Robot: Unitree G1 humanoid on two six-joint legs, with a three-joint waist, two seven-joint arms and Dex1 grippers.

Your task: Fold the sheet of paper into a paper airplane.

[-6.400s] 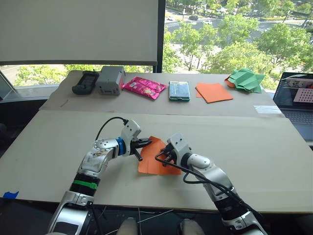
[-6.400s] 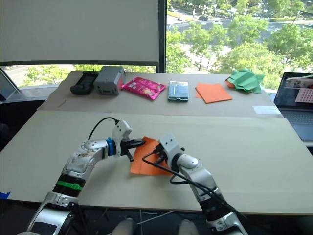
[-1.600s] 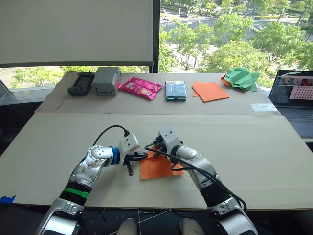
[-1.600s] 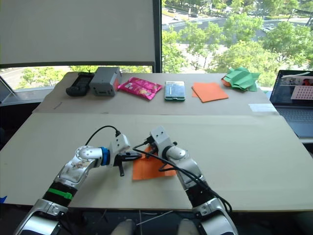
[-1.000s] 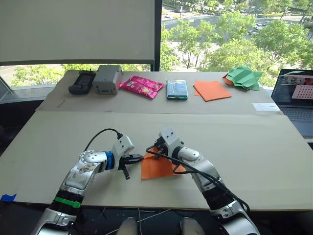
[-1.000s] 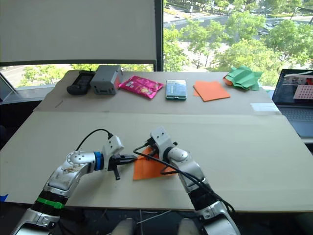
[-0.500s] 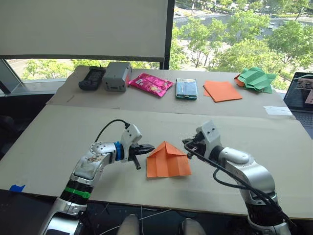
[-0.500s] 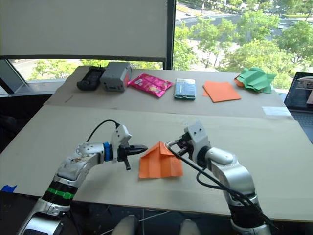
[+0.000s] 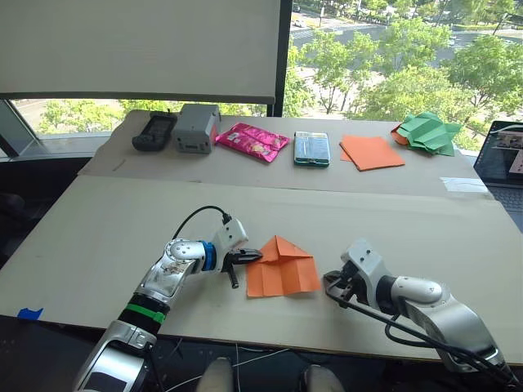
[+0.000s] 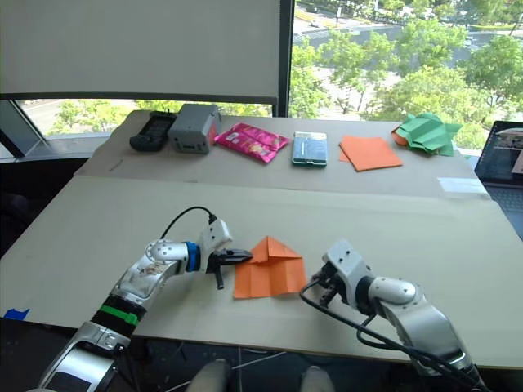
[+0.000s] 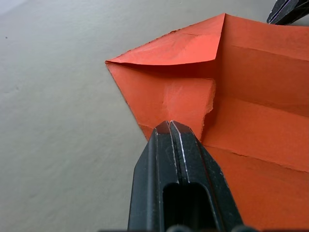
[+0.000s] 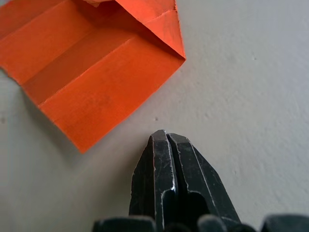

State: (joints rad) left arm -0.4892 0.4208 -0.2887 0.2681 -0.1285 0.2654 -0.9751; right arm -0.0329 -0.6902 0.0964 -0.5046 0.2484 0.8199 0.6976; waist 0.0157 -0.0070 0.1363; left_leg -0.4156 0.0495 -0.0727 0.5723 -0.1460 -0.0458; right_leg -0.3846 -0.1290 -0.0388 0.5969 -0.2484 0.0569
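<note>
We see the sheet of paper [image 9: 282, 267] lying creased on the table [image 9: 98, 220]. Our left gripper [image 11: 170, 124], fingers pressed together, touches its left edge; our right gripper [image 12: 165, 136], closed and empty, sits just right of it.

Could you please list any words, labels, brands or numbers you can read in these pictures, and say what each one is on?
No text can be read.
Pink packet: print too small to read.
Teal packet: print too small to read.
Laptop: screen content too blurred to read.
Grey box and black device: no legible marking.
Sheet of paper: no writing on it.
</note>
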